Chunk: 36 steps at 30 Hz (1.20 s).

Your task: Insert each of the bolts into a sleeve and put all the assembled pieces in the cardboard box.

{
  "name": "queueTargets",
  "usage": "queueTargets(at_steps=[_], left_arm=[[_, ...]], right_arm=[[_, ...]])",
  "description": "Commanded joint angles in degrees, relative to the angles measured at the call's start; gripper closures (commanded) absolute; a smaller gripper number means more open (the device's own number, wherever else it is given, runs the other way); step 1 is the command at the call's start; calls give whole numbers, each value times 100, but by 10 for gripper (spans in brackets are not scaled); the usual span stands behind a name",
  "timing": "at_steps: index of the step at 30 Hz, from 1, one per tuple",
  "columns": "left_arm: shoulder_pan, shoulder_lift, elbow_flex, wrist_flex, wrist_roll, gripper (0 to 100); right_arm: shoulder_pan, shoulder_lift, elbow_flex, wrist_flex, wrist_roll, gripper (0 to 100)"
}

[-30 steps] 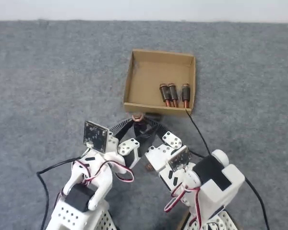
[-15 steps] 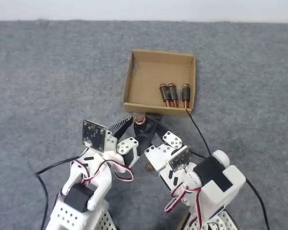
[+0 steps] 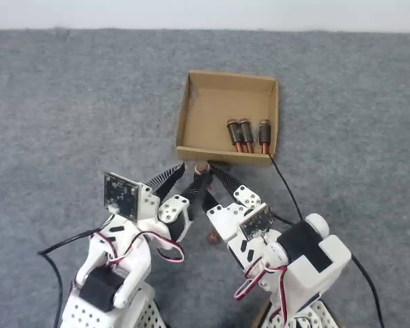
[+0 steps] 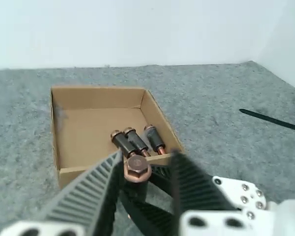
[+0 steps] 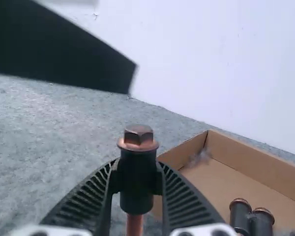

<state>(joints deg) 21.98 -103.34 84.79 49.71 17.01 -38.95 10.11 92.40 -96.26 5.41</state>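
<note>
Since the copper hex-head bolt (image 5: pixel 137 137) sits inside its black tubular sleeve (image 5: pixel 136 183), the right jaws alone clamp that sleeve upright. The left jaws flank it, apart, with the brown cardboard box (image 3: pixel 212 113) just beyond.

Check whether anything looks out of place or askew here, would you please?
A small copper-coloured piece, possibly a bolt, lies loose on the carpet, outside the cardboard box. The three assembled pieces in the box lie tidily side by side.

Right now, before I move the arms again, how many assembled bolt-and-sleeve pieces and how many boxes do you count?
assembled pieces: 4 (3 in the box, 1 in the right claw, at)
cardboard box: 1
Total: 5
</note>
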Motion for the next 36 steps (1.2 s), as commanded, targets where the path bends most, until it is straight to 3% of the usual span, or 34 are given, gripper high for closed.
queueTargets(at_steps=[1, 4, 9, 16, 21, 29, 36], left_arm=[[-44, -97, -391, 105, 18, 988], [-413, -97, -382, 105, -141, 978], [-1837, -97, -251, 105, -185, 978], [-3244, -97, 637, 70, -211, 978], [-3701, -97, 1174, 62, -246, 978], [-4070, -53, 1182, 246, -993, 978], [-3736, -53, 1182, 615, -1152, 977]], right_arm=[[84, -259, -255, 4, 62, 992], [92, -277, -229, 4, 62, 992], [110, -277, -220, -31, 70, 992], [848, -295, -413, -391, 62, 992], [1156, -295, -774, -418, 70, 992], [1604, -295, -1547, -382, 79, 992], [1763, -295, -2593, 1077, 79, 992]])
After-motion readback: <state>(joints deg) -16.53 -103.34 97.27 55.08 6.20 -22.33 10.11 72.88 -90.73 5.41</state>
